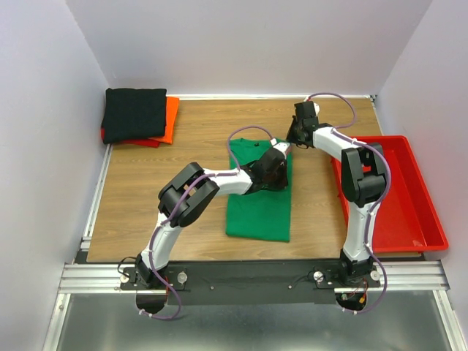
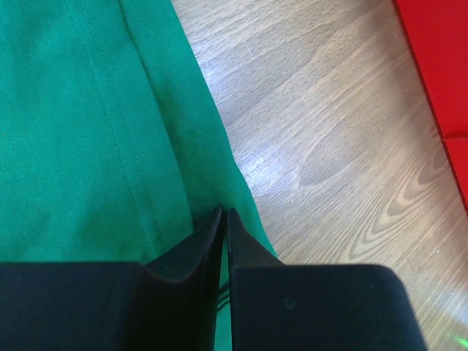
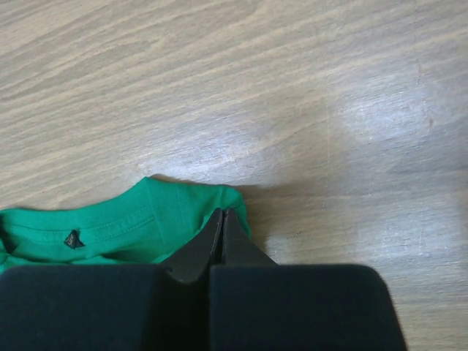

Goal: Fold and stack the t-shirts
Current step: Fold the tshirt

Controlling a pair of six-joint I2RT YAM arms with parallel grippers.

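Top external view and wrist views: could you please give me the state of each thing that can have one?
green t-shirt: folded into a long strip, flat on the table.
black t-shirt: folded, top of the far-left stack.
orange-red t-shirt: folded, under the black t-shirt.
left hand: shut on the green t-shirt's side edge.
right hand: shut on the green t-shirt's collar end.
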